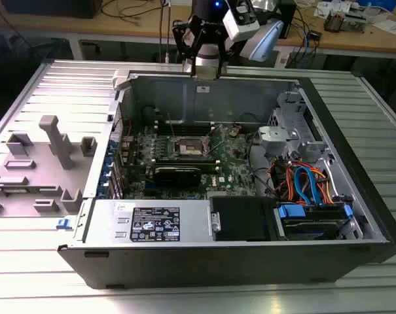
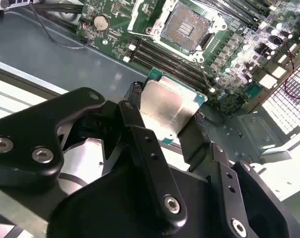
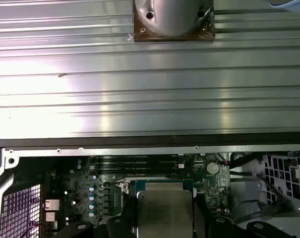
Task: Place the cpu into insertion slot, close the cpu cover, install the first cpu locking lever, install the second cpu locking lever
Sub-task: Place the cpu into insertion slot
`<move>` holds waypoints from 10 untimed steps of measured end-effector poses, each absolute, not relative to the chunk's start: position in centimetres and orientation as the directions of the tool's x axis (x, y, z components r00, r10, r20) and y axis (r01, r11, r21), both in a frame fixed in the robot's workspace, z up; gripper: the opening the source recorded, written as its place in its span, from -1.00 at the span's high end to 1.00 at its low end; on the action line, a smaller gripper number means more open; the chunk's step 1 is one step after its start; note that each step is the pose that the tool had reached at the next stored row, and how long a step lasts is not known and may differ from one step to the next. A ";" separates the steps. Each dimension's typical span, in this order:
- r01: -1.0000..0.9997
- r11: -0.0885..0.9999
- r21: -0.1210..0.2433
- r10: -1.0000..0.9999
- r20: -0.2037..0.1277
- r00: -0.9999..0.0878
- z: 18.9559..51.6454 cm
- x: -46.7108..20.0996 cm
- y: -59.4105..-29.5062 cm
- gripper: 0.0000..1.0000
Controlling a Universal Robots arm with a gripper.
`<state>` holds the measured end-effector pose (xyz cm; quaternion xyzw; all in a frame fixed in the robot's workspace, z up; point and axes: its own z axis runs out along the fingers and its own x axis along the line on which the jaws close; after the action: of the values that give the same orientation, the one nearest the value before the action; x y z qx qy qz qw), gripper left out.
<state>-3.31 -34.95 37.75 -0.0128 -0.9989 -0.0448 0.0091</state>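
Observation:
My gripper (image 2: 165,118) is shut on the cpu (image 2: 167,101), a flat silver square with a green edge, pinched by two opposite sides between the black fingers (image 2: 140,129). In the first wrist view the cpu (image 3: 164,210) hangs above the motherboard. In the exterior view the gripper (image 1: 206,70) hovers over the case's back wall, above and behind the insertion slot (image 1: 191,149). The insertion slot (image 2: 189,25) lies uncovered, its dark pin field showing inside a silver rim. I cannot tell the cpu cover apart from that rim.
The open computer case (image 1: 296,82) lies on a ribbed metal table (image 1: 355,98). Long black memory slots (image 2: 164,62) run beside the socket. A power supply (image 1: 152,222) and a drive cage with coloured cables (image 1: 309,183) fill the near side. Grey fixtures (image 1: 54,140) stand at the exterior view's left.

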 end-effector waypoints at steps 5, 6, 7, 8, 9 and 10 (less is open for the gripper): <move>0.026 0.996 0.089 0.025 0.019 -1.000 37.8 -3.3 -35.1 -0.09; 0.026 0.996 0.089 0.025 0.019 -1.000 37.7 -3.3 -35.2 -0.09; 0.026 0.996 0.089 0.025 0.019 -1.000 37.7 -3.3 -35.4 -0.09; 0.026 0.996 0.089 0.025 0.019 -1.000 37.7 -3.3 -35.5 -0.09; 0.026 0.996 0.089 0.025 0.019 -1.000 37.7 -3.3 -35.8 -0.09; 0.027 0.996 0.090 0.025 0.019 -0.999 37.7 -3.3 -35.9 -0.09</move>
<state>-3.31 -35.85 37.67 -0.0130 -0.9989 -0.0449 0.0090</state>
